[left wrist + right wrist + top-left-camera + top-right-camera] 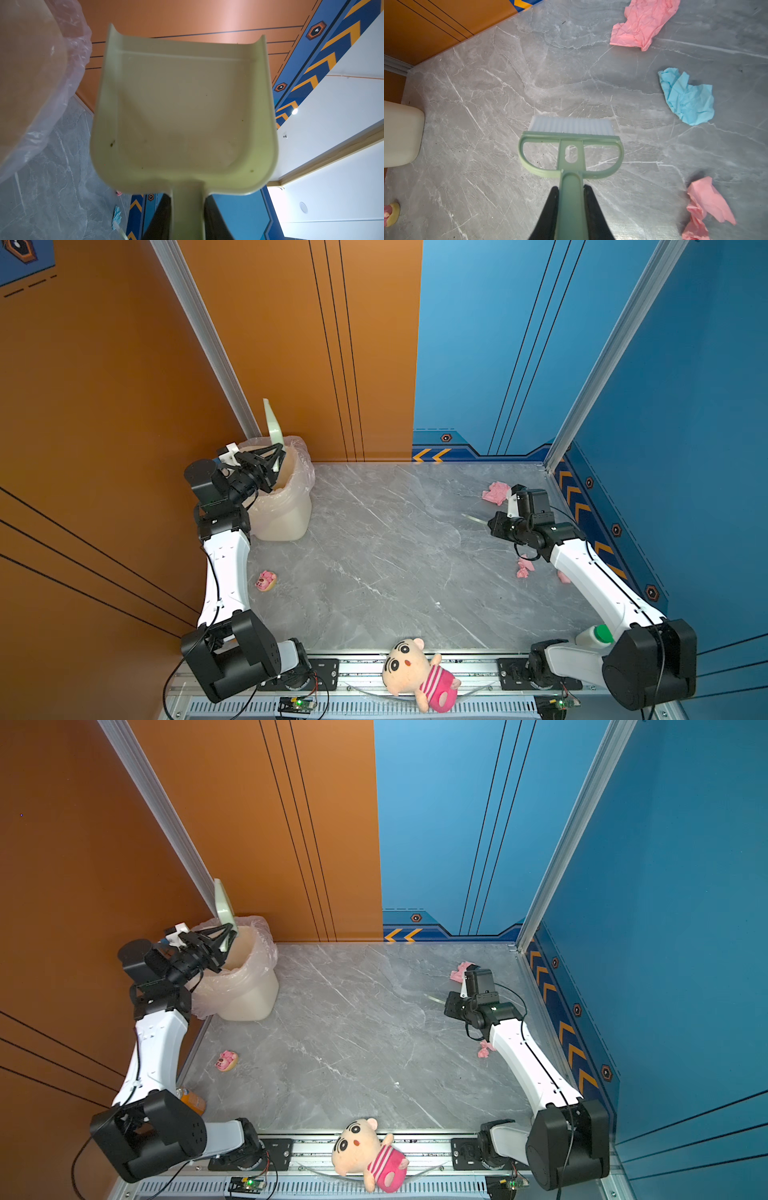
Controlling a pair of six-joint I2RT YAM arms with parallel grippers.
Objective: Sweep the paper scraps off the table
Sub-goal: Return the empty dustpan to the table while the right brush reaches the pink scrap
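Observation:
Several crumpled paper scraps lie on the right of the grey marble table [395,551]. In both top views a pink one [495,492] [459,971] sits far right and another pink one [524,567] beside my right forearm. The right wrist view shows pink scraps [643,22] [708,203] and a light blue one [687,97]. My right gripper [570,189] is shut on the green brush [571,149], whose bristles are just over the table, apart from the scraps. My left gripper [187,199] is shut on the pale green dustpan [185,116], tipped up over the bin [282,506]; its pan is bare.
The cream bin with a plastic liner stands at the table's back left corner. A small pink toy [266,580] lies near the left edge. A plush doll [415,672] rests on the front rail. A white bottle [594,637] stands by the right arm's base.

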